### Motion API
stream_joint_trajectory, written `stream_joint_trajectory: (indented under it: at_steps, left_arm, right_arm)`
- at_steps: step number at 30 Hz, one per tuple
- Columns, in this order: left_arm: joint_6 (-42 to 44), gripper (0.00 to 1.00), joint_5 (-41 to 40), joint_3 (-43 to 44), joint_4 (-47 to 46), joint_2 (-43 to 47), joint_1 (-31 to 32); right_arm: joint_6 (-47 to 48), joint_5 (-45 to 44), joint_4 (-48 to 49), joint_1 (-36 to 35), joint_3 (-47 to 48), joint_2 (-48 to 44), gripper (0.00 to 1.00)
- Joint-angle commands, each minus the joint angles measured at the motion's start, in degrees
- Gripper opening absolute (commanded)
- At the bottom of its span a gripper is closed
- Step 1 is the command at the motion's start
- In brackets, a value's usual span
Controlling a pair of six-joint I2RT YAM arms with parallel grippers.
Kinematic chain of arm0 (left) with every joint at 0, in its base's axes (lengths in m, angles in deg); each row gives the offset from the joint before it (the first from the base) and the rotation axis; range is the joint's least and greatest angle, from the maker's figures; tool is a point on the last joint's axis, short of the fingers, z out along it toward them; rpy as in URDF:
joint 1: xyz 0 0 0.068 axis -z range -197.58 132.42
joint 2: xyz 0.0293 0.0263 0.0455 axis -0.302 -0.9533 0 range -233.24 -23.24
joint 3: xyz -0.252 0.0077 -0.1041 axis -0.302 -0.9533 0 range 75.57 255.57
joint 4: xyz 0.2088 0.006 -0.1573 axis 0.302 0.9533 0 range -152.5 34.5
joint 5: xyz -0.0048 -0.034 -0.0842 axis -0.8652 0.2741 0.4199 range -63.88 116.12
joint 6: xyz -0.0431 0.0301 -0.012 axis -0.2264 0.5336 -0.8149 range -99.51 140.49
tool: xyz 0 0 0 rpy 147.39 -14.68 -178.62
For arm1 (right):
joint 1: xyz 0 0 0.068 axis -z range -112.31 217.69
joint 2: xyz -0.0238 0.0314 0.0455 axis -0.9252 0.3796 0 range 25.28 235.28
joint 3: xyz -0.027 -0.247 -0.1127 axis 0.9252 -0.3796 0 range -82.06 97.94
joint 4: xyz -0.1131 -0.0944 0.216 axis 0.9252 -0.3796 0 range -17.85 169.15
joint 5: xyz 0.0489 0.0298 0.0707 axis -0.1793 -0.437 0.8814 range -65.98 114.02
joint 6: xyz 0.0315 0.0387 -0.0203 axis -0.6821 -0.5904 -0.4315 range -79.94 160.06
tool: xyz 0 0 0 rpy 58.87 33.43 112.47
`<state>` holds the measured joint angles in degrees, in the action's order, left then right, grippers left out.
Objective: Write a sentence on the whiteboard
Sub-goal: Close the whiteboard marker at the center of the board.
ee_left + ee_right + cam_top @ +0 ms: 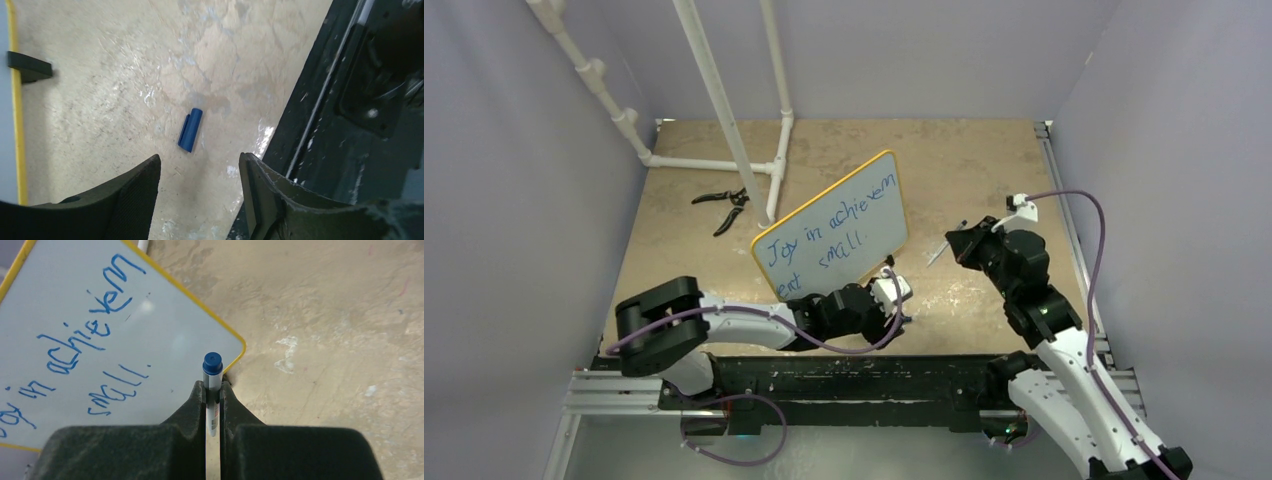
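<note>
The writing looked finished: the sentence [829, 228] in blue filled the whiteboard [881, 232], which sat askew near the middle of the tabletop [969, 160]. The right claw [213, 388] was pinching a blue-ended marker [212, 365] close to one corner of the board. The left claw [200, 162] hung spread above a small blue cap [190, 130] lying loose on the tabletop. Recapping seemed next, which would mean descending squarely, pinching the cap and bringing it to the marker. Pliers [722, 206] and white pipes [724, 110] lay well behind, blocking nothing.

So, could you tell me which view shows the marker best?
The right wrist view: the marker stands clamped between the right fingers, blue end clear. The top view gives only a pale sliver; the left wrist view shows none.
</note>
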<state>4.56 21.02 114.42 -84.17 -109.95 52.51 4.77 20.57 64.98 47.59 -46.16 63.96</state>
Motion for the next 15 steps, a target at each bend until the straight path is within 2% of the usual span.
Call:
stream_joint_trajectory:
  at_steps: [1, 5, 15]
  left_arm:
    - [8.1, 0.57, 3.2, 1.2, -5.9, -5.3, 0.1]
    - [11.2, 0.55, 3.5, 3.3, -7.2, -9.8, 0.1]
    - [15.5, 0.49, 2.0, 8.3, -3.8, -16.3, 0.3]
  right_arm:
    - [2.1, -5.4, -0.9, 0.0, 2.0, -4.1, 0.0]
    - [2.8, -5.2, -1.6, 0.0, 1.5, -5.4, 0.0]
    - [3.9, -4.4, -2.2, 0.0, 1.6, -4.7, 0.0]
